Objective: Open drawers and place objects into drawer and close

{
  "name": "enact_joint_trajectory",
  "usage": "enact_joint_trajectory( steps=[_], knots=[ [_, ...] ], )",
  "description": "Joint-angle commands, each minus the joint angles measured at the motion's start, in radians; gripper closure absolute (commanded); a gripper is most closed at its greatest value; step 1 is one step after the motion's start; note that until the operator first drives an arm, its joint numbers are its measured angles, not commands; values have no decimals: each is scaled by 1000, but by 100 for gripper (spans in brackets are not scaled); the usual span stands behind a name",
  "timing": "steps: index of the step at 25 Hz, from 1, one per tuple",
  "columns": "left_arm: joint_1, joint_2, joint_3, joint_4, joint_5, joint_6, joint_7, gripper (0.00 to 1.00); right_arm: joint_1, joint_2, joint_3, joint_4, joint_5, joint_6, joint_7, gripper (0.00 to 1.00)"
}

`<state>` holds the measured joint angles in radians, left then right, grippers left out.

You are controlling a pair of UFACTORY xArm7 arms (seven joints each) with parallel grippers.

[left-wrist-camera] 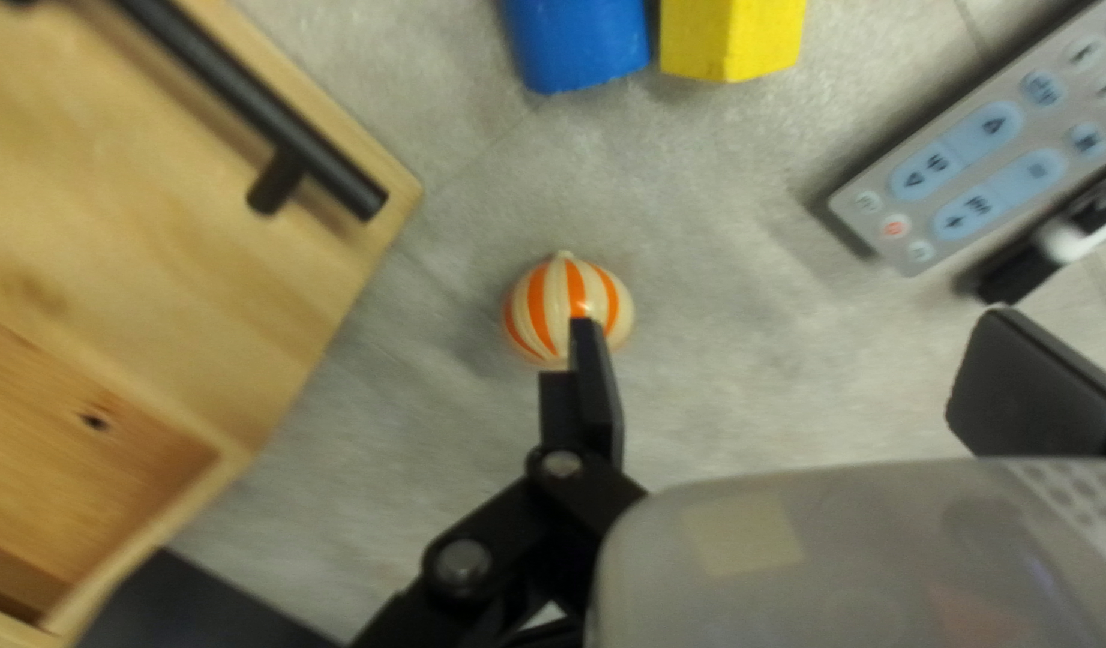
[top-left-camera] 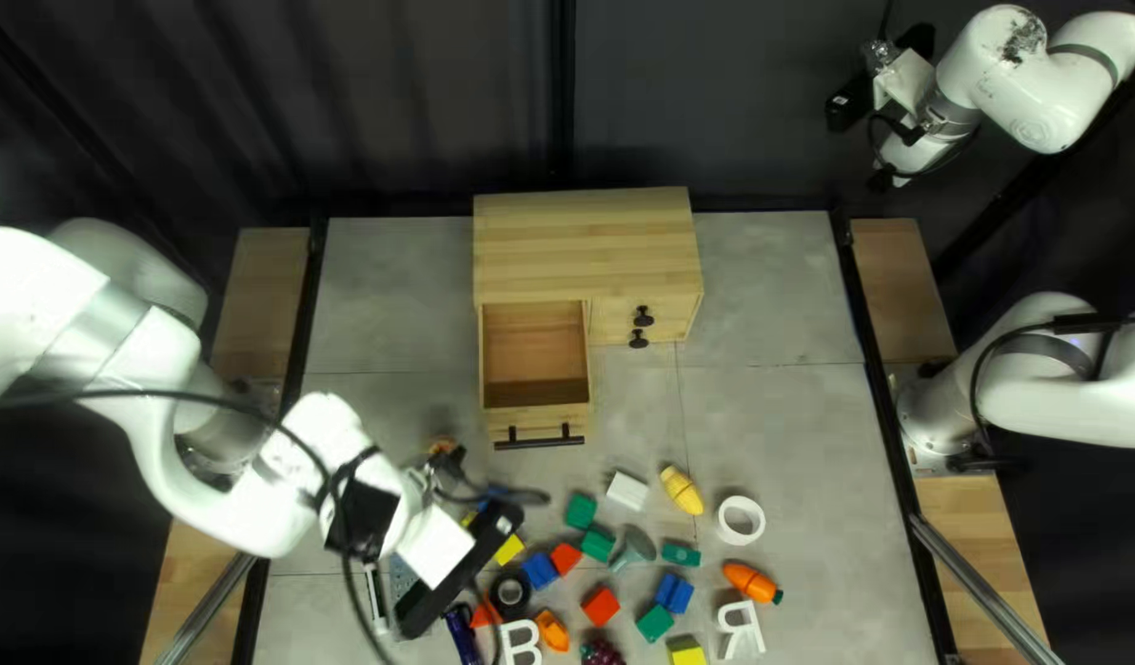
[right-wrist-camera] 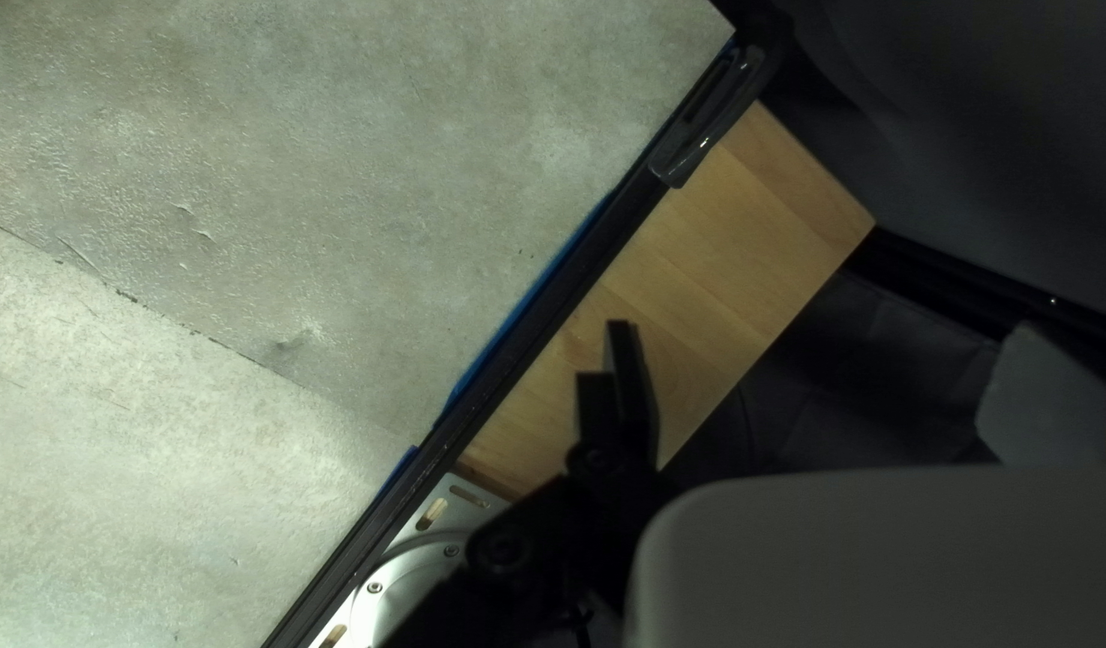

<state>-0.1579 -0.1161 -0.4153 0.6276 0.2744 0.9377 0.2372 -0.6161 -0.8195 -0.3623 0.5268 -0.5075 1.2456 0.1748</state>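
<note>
One small round ball [left-wrist-camera: 541, 315], striped orange and cream with a little nub on top, lies on the grey, faintly mottled desk [left-wrist-camera: 757, 360], near the open drawer [top-left-camera: 537, 351] of the pale wooden cabinet [top-left-camera: 586, 246]. My left gripper [left-wrist-camera: 793, 324] stands wide and holds nothing; one finger overlaps the ball in its wrist view. My right gripper [right-wrist-camera: 823, 327] is also wide, away from the objects.

The ball looks light, hard and smooth, so it may slip or roll if nudged. It should be straddled first, then pinched gently at its widest part. The drawer seems stiff, its grain warmer inside; the slim black bar handle [left-wrist-camera: 265, 112] would suit a grip, though a push on its flat front should close it. Beyond the ball lie a rounded blue block [left-wrist-camera: 577, 42] and a faceted yellow block [left-wrist-camera: 730, 36], both opaque and plain-surfaced.
</note>
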Motion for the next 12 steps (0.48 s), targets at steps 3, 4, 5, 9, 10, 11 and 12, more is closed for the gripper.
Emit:
enact_joint_trajectory(
  steps=[3,4,5,9,10,11,12],
  knots=[
    [26,53,32,-13,54,-26,174,0,0,0,0,0,0,0,0,0],
    [31,64,36,-17,71,-35,186,0,0,0,0,0,0,0,0,0],
    [36,84,41,-18,95,-44,194,0,0,0,0,0,0,0,0,0],
    [48,125,53,-25,169,-64,217,0,0,0,0,0,0,0,0,0],
    [52,130,57,-30,189,-70,225,0,0,0,0,0,0,0,0,0],
    [56,131,61,-36,201,-76,230,0,0,0,0,0,0,0,0,0],
    [62,127,67,-50,215,-88,240,0,0,0,0,0,0,0,0,0]
  ],
)
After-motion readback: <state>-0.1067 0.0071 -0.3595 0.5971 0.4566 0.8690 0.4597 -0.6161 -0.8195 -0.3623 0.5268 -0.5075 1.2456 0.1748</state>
